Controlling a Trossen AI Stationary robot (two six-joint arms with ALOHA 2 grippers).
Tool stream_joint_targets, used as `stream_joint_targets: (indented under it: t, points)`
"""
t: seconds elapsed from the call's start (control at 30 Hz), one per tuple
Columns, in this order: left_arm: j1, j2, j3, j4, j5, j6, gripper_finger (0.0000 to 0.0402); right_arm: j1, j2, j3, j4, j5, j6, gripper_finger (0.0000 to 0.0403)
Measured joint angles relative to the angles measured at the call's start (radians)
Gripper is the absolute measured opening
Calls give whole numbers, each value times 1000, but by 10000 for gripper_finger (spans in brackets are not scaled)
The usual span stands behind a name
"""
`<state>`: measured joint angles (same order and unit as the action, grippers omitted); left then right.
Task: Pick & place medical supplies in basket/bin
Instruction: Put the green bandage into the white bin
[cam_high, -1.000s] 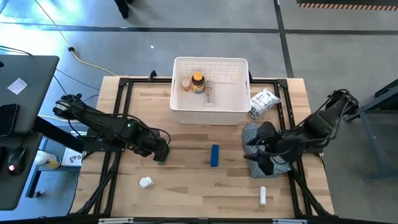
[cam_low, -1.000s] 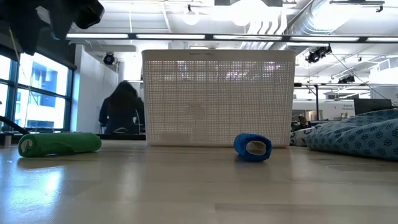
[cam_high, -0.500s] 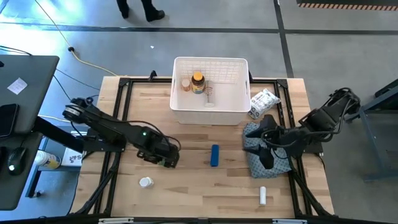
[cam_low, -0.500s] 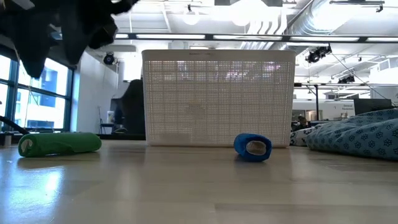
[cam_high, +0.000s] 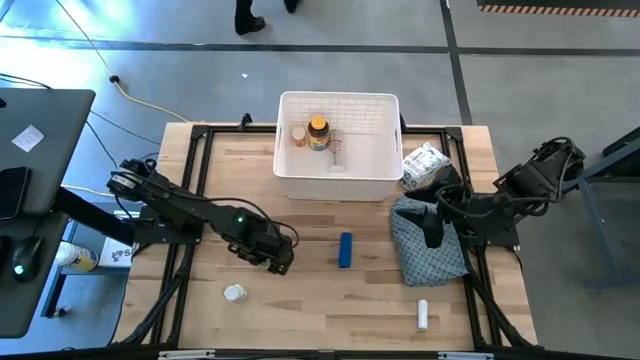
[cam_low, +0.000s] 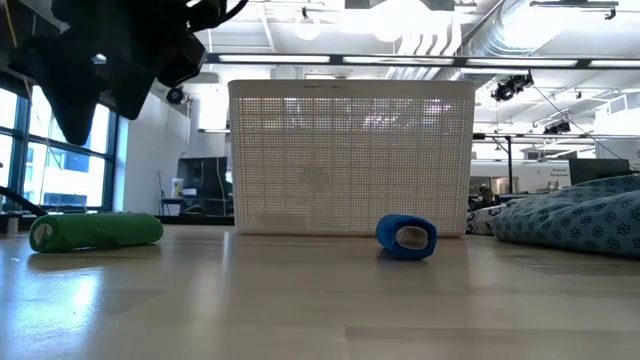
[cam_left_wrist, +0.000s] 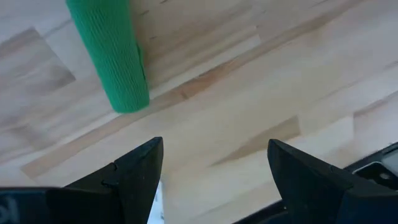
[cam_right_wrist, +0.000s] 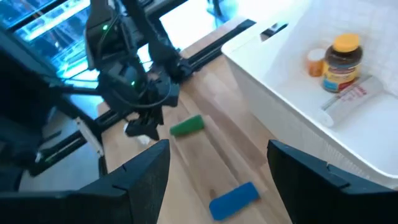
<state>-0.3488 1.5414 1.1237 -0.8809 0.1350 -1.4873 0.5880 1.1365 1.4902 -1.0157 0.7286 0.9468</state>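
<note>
My left tool (cam_high: 281, 262) hangs released, jaws spread, just above the green oblong fabric roll (cam_left_wrist: 112, 56) on the wooden counter (cam_high: 300, 300); my right tool (cam_high: 434, 232), also released, waits over the blue-grey patterned cloth (cam_high: 430, 255). The white lattice-sided plastic bin (cam_high: 338, 185) already holds an amber bottle with a yellow cap (cam_high: 318, 132). I judge this the reach for the green roll: next I must descend, straddle it and clench.

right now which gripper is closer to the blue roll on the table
Left. The left gripper hangs open a short way to the left of the blue roll. The right gripper is open over the patterned cloth, farther off to the roll's right.
</note>
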Motion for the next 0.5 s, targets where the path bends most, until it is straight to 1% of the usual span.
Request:
stream_joint_targets:
  t: [0.1, 0.2, 0.5]
  points:
    - [2, 0, 0, -25, -1, 40, 321, -11, 3, 0, 0, 20, 41, 259]
    - [2, 0, 0, -15, 14, 62, 321, -23, 3, 0, 1, 27, 76, 259]
    - [2, 0, 0, 11, 19, 133, 321, -57, 22, 0, 26, 49, 104, 259]
